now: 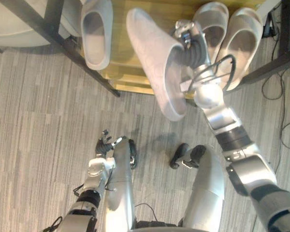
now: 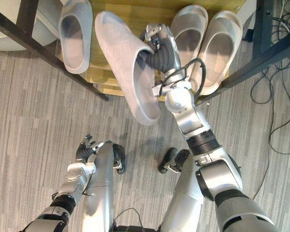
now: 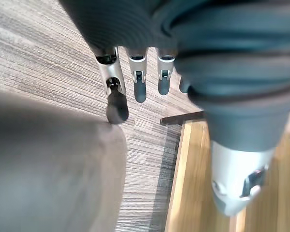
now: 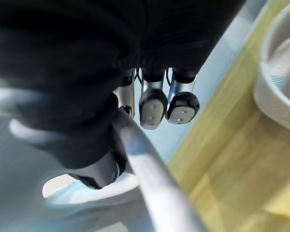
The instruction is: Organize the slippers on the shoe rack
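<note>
My right hand (image 1: pixel 186 36) is shut on a grey slipper (image 1: pixel 154 63) and holds it tilted above the wooden shelf (image 1: pixel 121 53) of the shoe rack, toe away from me. In the right wrist view my fingers (image 4: pixel 152 108) curl over the slipper's rim (image 4: pixel 150 169). A matching grey slipper (image 1: pixel 96 31) lies on the shelf to the left. Two pale slippers (image 2: pixel 188 31) (image 2: pixel 220 43) lie side by side on the right. My left hand (image 1: pixel 105 144) hangs low over the carpet with relaxed fingers (image 3: pixel 140 87), holding nothing.
Black frame bars of the rack cross at the left (image 1: pixel 63 41) and the right (image 1: pixel 275 60). A pale rounded object (image 1: pixel 14 24) sits beyond the left bar. Grey striped carpet (image 1: pixel 38 121) spreads in front of the rack.
</note>
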Robot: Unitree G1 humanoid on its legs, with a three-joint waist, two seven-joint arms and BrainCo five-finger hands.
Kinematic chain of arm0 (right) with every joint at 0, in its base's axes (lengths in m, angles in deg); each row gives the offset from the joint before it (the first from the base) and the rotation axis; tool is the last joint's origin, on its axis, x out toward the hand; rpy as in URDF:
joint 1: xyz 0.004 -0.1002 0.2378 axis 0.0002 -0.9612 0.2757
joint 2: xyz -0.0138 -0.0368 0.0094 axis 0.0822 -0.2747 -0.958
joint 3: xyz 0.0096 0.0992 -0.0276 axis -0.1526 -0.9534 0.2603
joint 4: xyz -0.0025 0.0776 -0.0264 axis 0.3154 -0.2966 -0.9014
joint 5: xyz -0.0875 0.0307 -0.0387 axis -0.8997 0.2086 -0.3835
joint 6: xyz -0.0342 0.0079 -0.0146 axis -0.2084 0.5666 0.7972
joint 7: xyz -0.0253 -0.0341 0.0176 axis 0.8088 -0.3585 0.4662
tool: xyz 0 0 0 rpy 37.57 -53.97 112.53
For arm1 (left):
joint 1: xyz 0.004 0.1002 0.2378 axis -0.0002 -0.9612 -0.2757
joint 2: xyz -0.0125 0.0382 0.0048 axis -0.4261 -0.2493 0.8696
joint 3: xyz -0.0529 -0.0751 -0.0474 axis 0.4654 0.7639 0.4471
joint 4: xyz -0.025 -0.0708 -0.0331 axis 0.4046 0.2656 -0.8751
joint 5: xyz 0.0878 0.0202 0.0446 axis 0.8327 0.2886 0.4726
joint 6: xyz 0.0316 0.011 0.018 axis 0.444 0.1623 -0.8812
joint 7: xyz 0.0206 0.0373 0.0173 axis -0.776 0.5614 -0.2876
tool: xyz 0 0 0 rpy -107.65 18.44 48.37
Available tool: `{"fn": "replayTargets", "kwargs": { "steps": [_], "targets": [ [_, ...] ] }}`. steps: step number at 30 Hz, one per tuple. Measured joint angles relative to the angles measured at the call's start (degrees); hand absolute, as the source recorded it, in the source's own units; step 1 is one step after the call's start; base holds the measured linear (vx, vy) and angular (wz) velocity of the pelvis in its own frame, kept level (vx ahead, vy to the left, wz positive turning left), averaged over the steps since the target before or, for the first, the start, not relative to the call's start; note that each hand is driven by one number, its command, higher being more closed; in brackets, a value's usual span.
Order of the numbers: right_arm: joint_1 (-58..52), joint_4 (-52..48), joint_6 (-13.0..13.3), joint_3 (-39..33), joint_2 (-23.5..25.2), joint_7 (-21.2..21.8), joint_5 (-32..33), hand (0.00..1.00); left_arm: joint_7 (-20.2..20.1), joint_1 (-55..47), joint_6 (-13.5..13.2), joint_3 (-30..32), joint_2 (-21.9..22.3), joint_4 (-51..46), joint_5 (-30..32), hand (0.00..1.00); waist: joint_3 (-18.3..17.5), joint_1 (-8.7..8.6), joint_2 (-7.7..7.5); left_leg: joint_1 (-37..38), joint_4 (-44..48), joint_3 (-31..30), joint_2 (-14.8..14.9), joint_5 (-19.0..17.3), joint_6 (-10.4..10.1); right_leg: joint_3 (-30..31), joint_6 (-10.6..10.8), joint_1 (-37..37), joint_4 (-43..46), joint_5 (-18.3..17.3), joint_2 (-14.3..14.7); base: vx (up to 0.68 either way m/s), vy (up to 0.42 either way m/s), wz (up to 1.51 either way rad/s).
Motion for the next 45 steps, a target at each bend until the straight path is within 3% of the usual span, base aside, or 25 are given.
{"fn": "replayTargets", "kwargs": {
  "steps": [8, 18, 19, 23, 32, 45],
  "targets": [
    [8.97, 14.62, -4.45, -1.58, 2.49, -2.87, -2.33, 1.00, 1.82, 0.21, -0.14, -0.02, 1.11, -2.44, -1.61, 0.00, -0.22, 1.26, -0.20, -2.55, 0.03, -1.69, -0.53, 0.59, -1.00, -2.52, -1.15, -0.54, 0.70, -0.69, -1.11, 0.03, -0.001, 0.12],
    [16.00, 30.11, -6.74, -1.23, 2.21, -6.86, -3.24, 1.00, 2.12, 0.21, -0.12, -0.08, 3.01, -2.25, -2.12, 0.00, -2.23, 2.86, -1.08, -3.68, -1.45, -4.50, -2.95, 2.05, -2.51, -6.25, -1.70, 1.32, 1.20, -2.56, -3.46, 0.01, -0.018, 0.20],
    [16.87, 31.63, -6.78, -1.23, 2.21, -7.45, -3.17, 0.00, 2.21, 0.21, -0.13, -0.11, 3.51, -1.77, -2.13, 0.00, -3.05, 3.00, -0.93, -4.28, -1.85, -4.96, -3.48, 2.56, -2.66, -6.90, -1.71, 1.31, 1.12, -2.75, -3.76, 0.01, -0.044, 0.27],
    [19.51, 33.81, -7.09, -1.24, 2.09, -9.44, -1.98, 0.00, 3.15, 0.22, -0.13, -0.28, 4.45, -1.37, -2.31, 0.00, -4.36, 3.91, -1.17, -5.17, -2.45, -5.96, -4.16, 3.50, -3.25, -8.41, -2.34, 1.54, 1.24, -3.23, -4.44, 0.02, -0.034, 0.19],
    [20.96, 33.85, -7.19, -1.98, 1.61, -13.14, 0.75, 0.00, 3.26, 0.24, -0.21, -0.85, 4.94, -1.37, -3.35, 0.00, -4.38, 4.20, -1.14, -5.31, -3.92, -6.11, -5.21, 5.03, -3.27, -9.28, -2.08, 2.01, 1.22, -3.42, -5.63, -0.02, -0.010, 0.11],
    [20.87, 33.83, -6.82, -4.29, -0.29, -13.49, 4.71, 0.00, 3.33, 0.23, -0.16, -0.85, 4.97, -0.67, -4.42, 0.00, -4.44, 4.24, -1.03, -4.79, -4.22, -5.73, -4.98, 5.12, -3.27, -9.04, -2.08, 2.21, 1.07, -3.43, -5.59, 0.00, 0.000, 0.00]
  ]
}}
